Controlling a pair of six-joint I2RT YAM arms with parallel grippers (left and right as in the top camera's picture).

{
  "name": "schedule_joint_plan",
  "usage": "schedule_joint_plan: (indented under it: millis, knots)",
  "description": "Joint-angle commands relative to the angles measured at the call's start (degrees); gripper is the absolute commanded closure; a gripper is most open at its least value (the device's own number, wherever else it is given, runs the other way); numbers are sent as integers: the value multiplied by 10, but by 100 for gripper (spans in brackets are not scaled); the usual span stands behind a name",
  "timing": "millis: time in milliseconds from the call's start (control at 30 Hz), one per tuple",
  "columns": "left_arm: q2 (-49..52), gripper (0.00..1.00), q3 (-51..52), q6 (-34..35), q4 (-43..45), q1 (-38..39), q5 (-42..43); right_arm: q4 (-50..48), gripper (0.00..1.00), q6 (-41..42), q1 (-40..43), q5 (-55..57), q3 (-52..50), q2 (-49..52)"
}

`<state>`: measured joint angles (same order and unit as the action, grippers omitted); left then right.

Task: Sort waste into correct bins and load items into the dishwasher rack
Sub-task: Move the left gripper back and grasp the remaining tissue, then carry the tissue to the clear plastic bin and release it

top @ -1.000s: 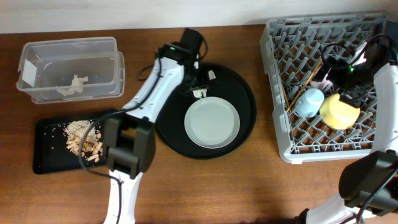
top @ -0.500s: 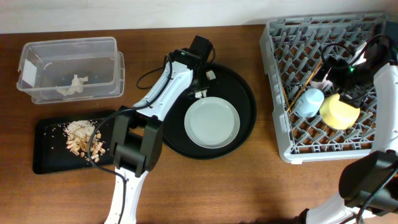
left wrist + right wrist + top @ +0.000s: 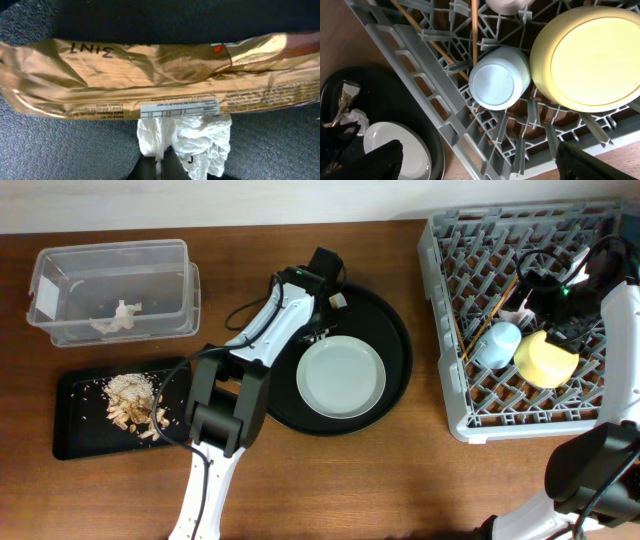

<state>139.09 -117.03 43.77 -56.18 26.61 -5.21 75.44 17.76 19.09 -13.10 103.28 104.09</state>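
My left gripper (image 3: 160, 169) is shut on a crumpled white tissue (image 3: 192, 137) lying against a gold wrapper (image 3: 150, 80). Both lie at the back left of the round black tray (image 3: 400, 360), beside the grey-green plate (image 3: 341, 376), where the overhead view shows the left gripper (image 3: 322, 328). My right gripper (image 3: 480, 165) hangs open and holds nothing, above the dishwasher rack (image 3: 450, 380). The rack holds the yellow-green bowl (image 3: 590, 57), blue cup (image 3: 492, 84), pink cup (image 3: 507, 5) and chopsticks (image 3: 474, 30).
A clear box (image 3: 110, 255) at the back left holds a bit of tissue (image 3: 118, 317). In front of it a flat black tray (image 3: 75, 435) carries food scraps (image 3: 135, 402). Bare wooden table runs along the front.
The left gripper has shut on the tissue, and its arm has come down slightly over the round tray. The right arm has not moved.
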Motion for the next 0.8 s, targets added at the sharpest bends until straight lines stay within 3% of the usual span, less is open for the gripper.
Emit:
schedule_joint_plan:
  millis: [0, 233, 533, 633, 767]
  knots:
    - [-22, 99, -24, -1, -32, 2, 13, 0, 2, -1, 1, 3, 5, -5]
    - [-127, 99, -54, -46, -113, -2, 7, 0, 2, -1, 1, 3, 5, -5]
    - [-214, 99, -54, -46, -151, -39, -305, 0, 2, -1, 1, 3, 5, -5]
    - [-212, 99, -54, -46, -124, -98, -354, 0, 2, -1, 1, 3, 5, -5]
    - [-211, 99, -54, -46, -72, -197, -344, 0, 2, -1, 1, 3, 5, -5]
